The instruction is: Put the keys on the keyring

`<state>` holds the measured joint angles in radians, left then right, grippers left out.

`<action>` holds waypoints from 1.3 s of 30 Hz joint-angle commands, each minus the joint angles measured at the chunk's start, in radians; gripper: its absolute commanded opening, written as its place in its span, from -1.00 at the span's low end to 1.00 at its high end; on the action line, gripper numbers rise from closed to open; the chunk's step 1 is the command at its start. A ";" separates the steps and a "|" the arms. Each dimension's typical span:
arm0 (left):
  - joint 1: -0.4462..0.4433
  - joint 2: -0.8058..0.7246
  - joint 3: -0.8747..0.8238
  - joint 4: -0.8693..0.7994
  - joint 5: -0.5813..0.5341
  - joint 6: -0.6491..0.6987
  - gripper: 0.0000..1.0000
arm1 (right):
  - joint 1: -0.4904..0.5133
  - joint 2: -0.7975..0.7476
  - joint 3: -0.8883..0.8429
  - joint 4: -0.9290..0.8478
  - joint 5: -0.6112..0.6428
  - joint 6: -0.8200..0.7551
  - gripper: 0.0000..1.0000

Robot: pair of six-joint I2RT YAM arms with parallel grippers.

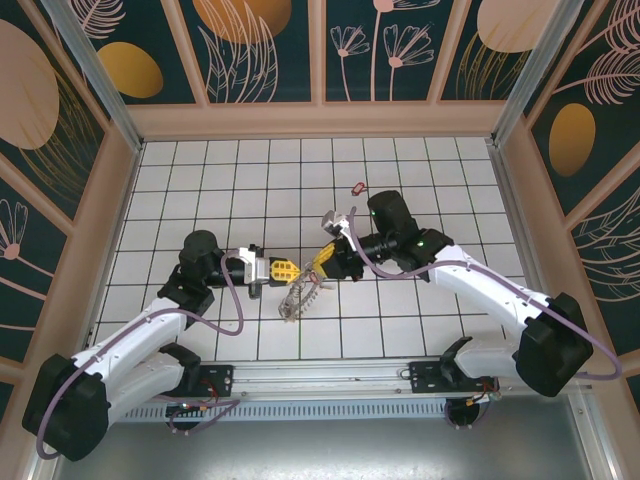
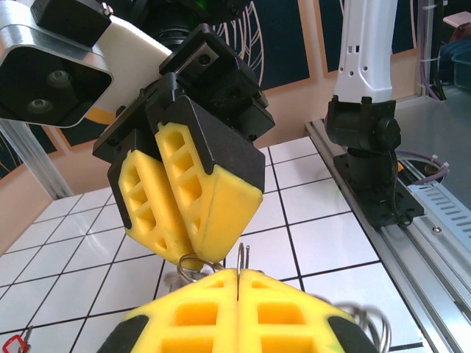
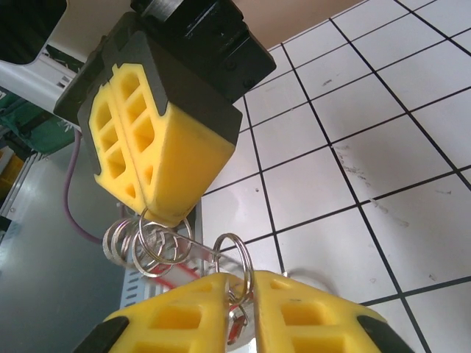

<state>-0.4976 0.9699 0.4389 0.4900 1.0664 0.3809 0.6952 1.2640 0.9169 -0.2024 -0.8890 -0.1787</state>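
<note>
The keyring [image 1: 298, 298] hangs over the tiles between both grippers, a thin wire fringed with small rings [image 3: 143, 246]. My left gripper [image 1: 285, 270] is shut on that wire [image 2: 241, 254], which sticks up from between its tips [image 2: 239, 273]. Facing it tip to tip, my right gripper [image 1: 322, 262] has its jaws a small gap apart [image 3: 246, 283]. In that gap stands the split ring [image 3: 237, 254] of a key with a red tag [image 3: 237, 327]. The keyring wire passes through this ring. Another red-tagged key [image 1: 357, 187] lies on the tiles behind.
The white tiled floor [image 1: 220, 180] is boxed in by wooden-framed patterned walls. A metal rail [image 1: 330, 375] carrying both arm bases runs along the near edge. The right arm's base [image 2: 368, 147] stands close by on the right of the left wrist view.
</note>
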 commanded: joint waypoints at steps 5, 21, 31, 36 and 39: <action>-0.004 -0.004 0.037 0.028 0.033 0.019 -1.00 | 0.006 -0.071 0.027 -0.046 0.012 -0.129 -0.48; -0.005 0.006 0.051 0.035 0.038 0.008 -1.00 | 0.184 -0.217 -0.125 0.150 0.328 -0.298 -0.16; -0.006 0.021 0.057 0.057 0.041 -0.005 -1.00 | 0.187 -0.175 -0.123 0.200 0.315 -0.345 -0.20; -0.006 0.023 0.055 0.068 0.043 -0.012 -1.00 | 0.193 -0.155 -0.120 0.206 0.314 -0.357 -0.38; -0.005 0.023 0.050 0.086 0.044 -0.027 -1.00 | 0.198 -0.148 -0.124 0.209 0.314 -0.358 -0.39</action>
<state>-0.4980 0.9951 0.4583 0.4973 1.0702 0.3721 0.8818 1.1076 0.8013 -0.0307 -0.5678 -0.5190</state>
